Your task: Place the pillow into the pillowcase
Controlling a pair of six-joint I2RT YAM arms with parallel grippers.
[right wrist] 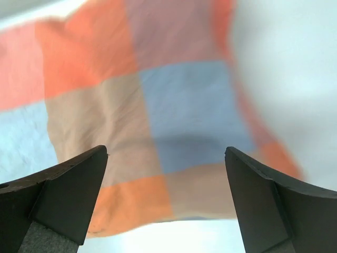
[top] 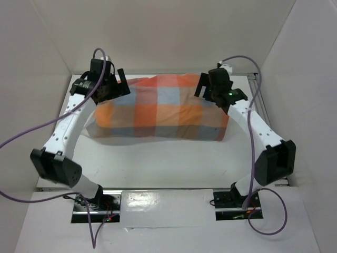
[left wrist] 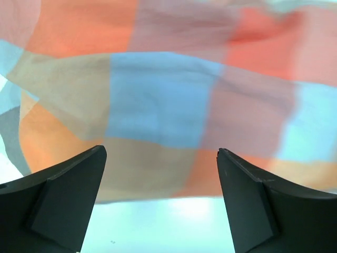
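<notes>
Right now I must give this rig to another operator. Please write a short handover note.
Left gripper: open, empty, at the far left corner of the pillowcase.
Right gripper: open, empty, by its far right part.
Pillowcase: lies plump across the table; neither gripper holds it.
Pillow: not visible; it seems to be inside the case.
Left to do: probably only check the opening, which these views do not show, and pull the arms back.

Top camera high at near side, facing down and forward; wrist cameras close above pillowcase [top: 163, 105]; all three share it.
</notes>
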